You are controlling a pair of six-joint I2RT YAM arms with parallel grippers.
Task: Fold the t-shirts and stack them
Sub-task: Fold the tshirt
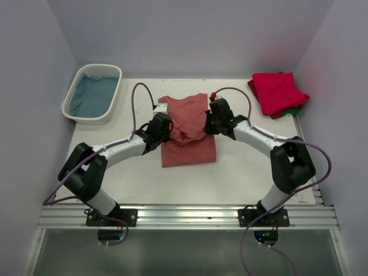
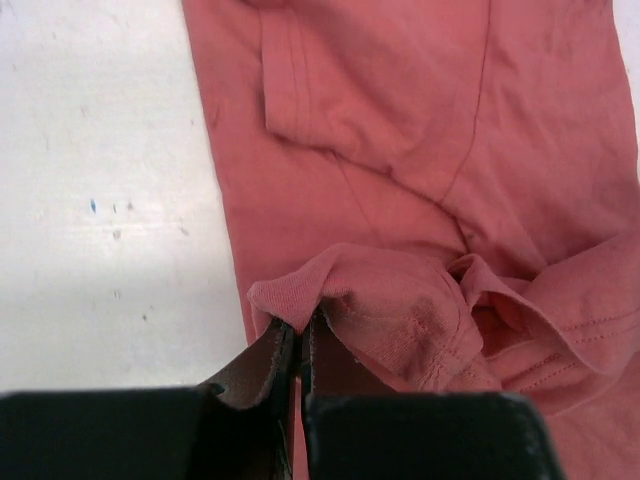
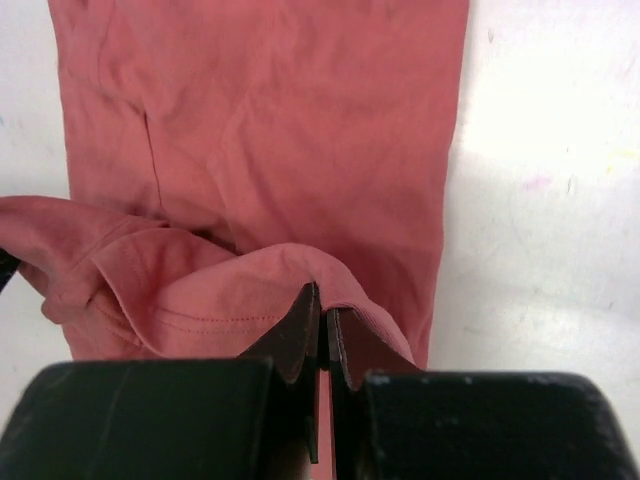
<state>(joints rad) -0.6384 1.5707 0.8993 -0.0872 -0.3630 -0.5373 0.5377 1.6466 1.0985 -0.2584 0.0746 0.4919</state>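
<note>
Fold is half made: the salmon-red t-shirt (image 1: 188,146) lies in the middle of the table (image 1: 247,172), and you hold a raised edge of it from both sides. Your left gripper (image 2: 298,328) is closed on a small fold of this edge, and your right gripper (image 3: 322,300) is closed on the cloth at the other side, with only thin cloth between the jaws. To do this fold well, I think you should move both arms together at the same height and speed, so the lifted edge is straight and does not sag in the middle, where it looks bunched. Carry it over the flat part, lay it so the sides match, and release only when the cloth rests down. The crimson-pink t-shirt (image 1: 279,91) lies folded on the green t-shirt (image 1: 294,111) at the far right corner, well apart; the finished shirt should go there, in my judgement.
</note>
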